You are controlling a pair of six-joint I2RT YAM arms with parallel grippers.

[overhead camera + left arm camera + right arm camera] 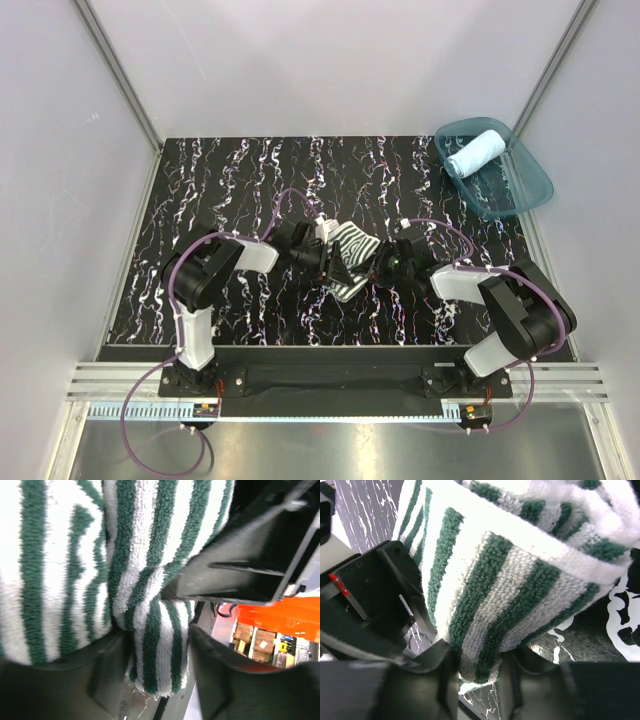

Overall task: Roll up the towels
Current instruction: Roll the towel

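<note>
The two arms meet over the middle of the desk (250, 180), above the striped towel (350, 248). They cover much of it, so only a bunched patch shows between them. The left fingers (220, 685) stand partly open with a hanging fold of the cloth between them. A dark gap shows on one side, so I cannot tell whether they press it. The right fingers (415, 690) sit close together on another fold, which is squeezed narrow between them. In both wrist views the towel runs off the frame. The blue towel (478, 152) lies rolled in the tub (530, 192) at the far right corner, well apart.
</note>
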